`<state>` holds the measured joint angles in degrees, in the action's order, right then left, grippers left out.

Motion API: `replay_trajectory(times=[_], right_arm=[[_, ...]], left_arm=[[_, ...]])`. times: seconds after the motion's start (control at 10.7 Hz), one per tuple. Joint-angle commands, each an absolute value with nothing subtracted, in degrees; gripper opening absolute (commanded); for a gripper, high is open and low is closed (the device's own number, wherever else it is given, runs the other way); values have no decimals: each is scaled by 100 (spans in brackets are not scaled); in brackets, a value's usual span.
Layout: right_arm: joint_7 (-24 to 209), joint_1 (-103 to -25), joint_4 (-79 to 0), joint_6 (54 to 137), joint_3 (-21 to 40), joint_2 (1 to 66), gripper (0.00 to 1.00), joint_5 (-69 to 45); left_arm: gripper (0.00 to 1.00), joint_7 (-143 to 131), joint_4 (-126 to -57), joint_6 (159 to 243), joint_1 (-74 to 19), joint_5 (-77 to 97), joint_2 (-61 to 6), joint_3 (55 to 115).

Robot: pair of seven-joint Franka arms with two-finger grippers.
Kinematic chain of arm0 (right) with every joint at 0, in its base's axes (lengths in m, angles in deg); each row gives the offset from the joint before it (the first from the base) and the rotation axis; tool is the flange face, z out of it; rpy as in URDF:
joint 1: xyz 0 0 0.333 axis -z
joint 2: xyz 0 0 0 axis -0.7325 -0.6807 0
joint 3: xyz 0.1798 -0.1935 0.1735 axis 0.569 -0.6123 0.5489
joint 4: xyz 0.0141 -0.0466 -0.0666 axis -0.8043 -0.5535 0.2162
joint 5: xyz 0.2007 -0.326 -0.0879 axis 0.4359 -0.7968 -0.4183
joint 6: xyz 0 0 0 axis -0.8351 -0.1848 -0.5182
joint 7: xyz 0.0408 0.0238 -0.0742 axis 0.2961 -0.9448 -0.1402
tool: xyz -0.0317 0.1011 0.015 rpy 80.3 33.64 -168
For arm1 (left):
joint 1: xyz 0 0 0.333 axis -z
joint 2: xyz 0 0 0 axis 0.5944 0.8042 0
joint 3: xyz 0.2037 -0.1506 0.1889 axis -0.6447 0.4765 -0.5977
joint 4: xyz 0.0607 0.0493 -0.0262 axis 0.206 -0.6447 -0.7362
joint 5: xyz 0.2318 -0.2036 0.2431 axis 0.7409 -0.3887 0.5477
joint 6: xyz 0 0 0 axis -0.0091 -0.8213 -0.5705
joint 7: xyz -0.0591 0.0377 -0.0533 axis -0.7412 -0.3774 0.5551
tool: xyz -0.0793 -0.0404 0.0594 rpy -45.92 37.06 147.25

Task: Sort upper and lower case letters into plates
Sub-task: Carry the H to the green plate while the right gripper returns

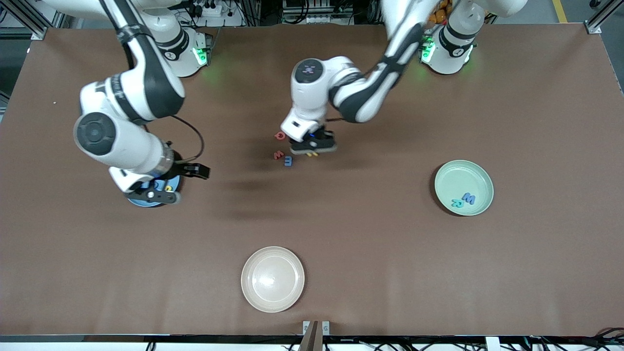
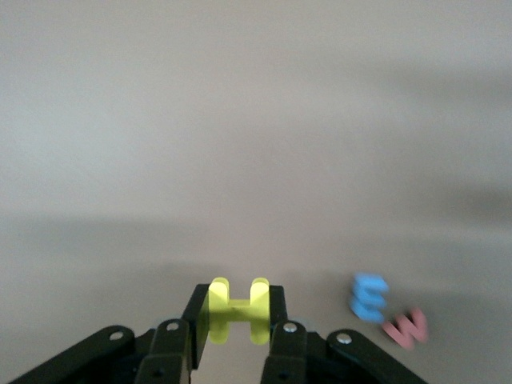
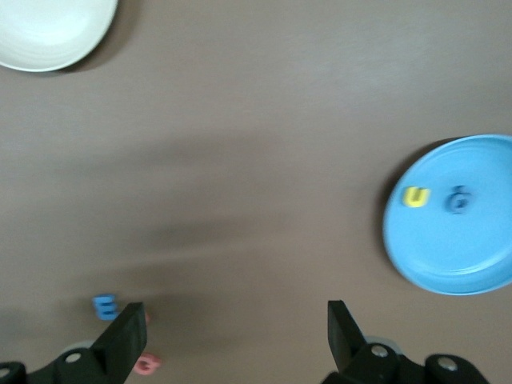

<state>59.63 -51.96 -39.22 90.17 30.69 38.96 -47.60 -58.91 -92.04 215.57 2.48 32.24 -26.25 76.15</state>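
Note:
My left gripper [image 1: 312,150] is shut on a yellow letter H [image 2: 238,308], low over the table's middle. Beside it on the table lie a red letter [image 1: 280,135], a red w [image 1: 278,155] and a blue letter [image 1: 288,161]; the blue letter [image 2: 370,298] and the red w [image 2: 406,328] also show in the left wrist view. My right gripper [image 1: 153,194] is open and empty, up over the light blue plate [image 1: 138,202]. That plate [image 3: 452,240] holds a yellow u [image 3: 416,196] and a blue letter [image 3: 458,200]. The mint green plate [image 1: 453,175] holds a blue W [image 1: 468,197] and a teal R [image 1: 457,203].
A beige plate [image 1: 272,278] stands empty near the table's front edge, nearer to the front camera than the loose letters. It also shows in the right wrist view [image 3: 48,28]. Both arms' bases stand along the table's back edge.

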Motion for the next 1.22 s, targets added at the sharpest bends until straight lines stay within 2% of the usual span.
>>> replay_trajectory(times=[0.0, 0.09, 0.38, 0.56, 0.75, 0.94, 1.03, 1.13], right_arm=[[5643, -5263, -3947, 9282, 3449, 3598, 100, -4733], [5642, -5368, -3939, 9431, 3572, 3431, 100, -4733], [5651, -5930, -4201, 10195, 3784, 3139, 100, -4759], [5695, -6028, -4308, 10259, 4073, 3131, 100, -4838], [6062, -6194, -4474, 10259, 4118, 3061, 100, -4978], [6091, -6335, -4519, 10268, 4118, 2886, 100, -5355], [6082, -6336, -4545, 10363, 4118, 2772, 100, -5444], [6038, -6336, -4693, 10721, 4118, 2727, 100, -5445]], left_arm=[[0, -4463, -9868, 21425, -1048, 3358, -3367, 8019], [0, -3751, -10000, 21425, -1655, 3332, -3482, 8151], [0, -2201, -10273, 21425, -2660, 3288, -3528, 8135], [0, -1208, -10449, 21425, -2960, 3279, -3510, 7768], [0, -617, -10668, 21434, -2997, 3279, -3519, 7241], [0, -553, -10792, 21443, -2997, 3270, -3379, 6993], [15, -562, -10827, 21452, -2997, 3270, -3352, 6932], [60, -554, -10863, 21452, -2997, 3270, -3343, 6914]])
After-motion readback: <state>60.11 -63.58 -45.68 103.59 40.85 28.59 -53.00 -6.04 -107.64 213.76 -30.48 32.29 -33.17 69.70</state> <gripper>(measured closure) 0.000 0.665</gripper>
